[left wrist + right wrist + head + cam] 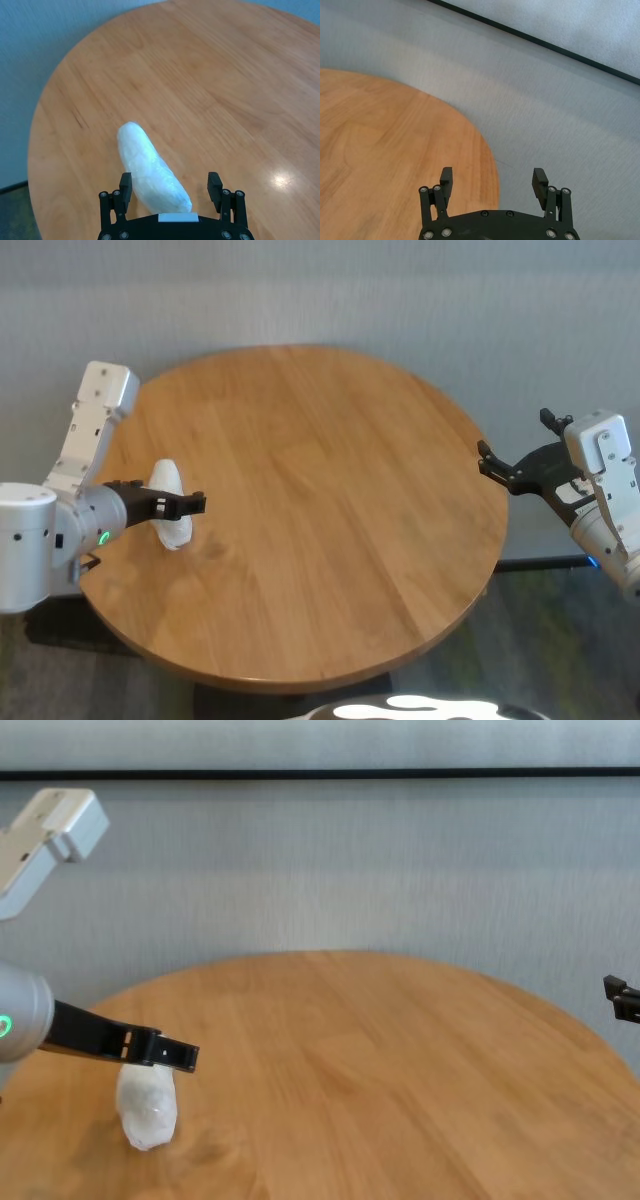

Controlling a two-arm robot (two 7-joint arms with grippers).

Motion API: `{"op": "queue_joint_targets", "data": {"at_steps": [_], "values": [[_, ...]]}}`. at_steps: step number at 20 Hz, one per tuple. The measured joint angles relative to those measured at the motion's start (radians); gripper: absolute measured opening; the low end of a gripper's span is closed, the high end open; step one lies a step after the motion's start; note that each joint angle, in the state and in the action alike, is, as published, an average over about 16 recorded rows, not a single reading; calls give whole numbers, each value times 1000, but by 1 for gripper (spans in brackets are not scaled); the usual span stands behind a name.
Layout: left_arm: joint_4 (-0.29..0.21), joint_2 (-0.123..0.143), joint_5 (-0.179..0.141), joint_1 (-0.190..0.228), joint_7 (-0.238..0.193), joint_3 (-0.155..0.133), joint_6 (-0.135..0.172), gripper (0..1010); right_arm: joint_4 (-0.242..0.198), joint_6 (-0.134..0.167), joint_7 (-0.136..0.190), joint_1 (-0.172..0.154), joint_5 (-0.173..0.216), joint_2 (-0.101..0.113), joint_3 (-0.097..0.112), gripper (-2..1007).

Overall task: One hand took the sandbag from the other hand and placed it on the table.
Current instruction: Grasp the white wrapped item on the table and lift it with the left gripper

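The white, film-wrapped sandbag lies on the round wooden table near its left edge. My left gripper, the one with the green ring light, hovers just over the sandbag, jaws open. In the left wrist view the sandbag lies slantwise between the spread fingers, closer to one than the other. The chest view shows the sandbag resting on the wood beneath the left gripper. My right gripper, on the wrist with the blue light, hangs open and empty just past the table's right edge.
A grey wall with a dark strip stands behind the table. Dark floor shows past the right rim. The table's wood between the two grippers is bare.
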Motion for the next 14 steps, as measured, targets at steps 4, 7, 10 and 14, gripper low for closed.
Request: {"op": "queue_joint_targets", "data": {"at_steps": [4, 7, 10, 14], "values": [[11, -27, -2, -13, 12, -8, 29, 1000, 0, 0, 0, 0, 0, 0, 0, 1000], [18, -47, 0, -20, 27, -14, 52, 1000, 0, 0, 0, 0, 0, 0, 0, 1000], [27, -67, 6, -24, 49, -19, 73, 1000, 0, 0, 0, 0, 0, 0, 0, 1000], [42, -93, 21, -30, 76, -25, 93, 1000, 0, 0, 0, 0, 0, 0, 0, 1000]]}}
